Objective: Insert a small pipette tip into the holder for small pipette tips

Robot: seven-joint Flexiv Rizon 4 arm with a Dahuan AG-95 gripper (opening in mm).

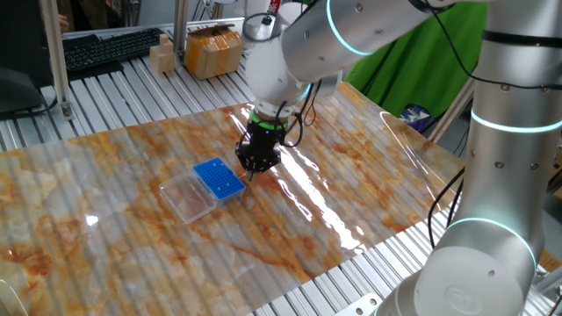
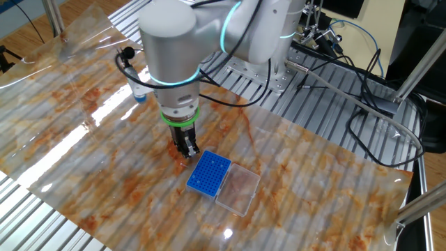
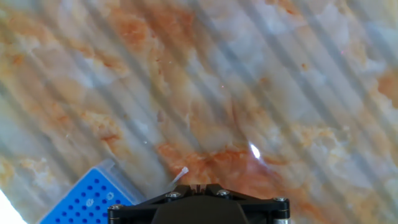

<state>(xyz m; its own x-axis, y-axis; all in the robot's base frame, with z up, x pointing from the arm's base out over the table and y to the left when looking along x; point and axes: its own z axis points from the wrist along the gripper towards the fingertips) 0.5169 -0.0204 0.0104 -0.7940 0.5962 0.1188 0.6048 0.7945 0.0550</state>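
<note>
One small pipette tip looks pinched in your narrowed gripper; carry it lower-left over the holder; align, lower.

The rack was bright blue, its top dotted with a grid of tiny holes. The tray beside it was clear and colourless. The table cover was marbled orange, white and grey. The gripper was black.

Silver-grey arm with glowing cyan rings, black claw.
</note>
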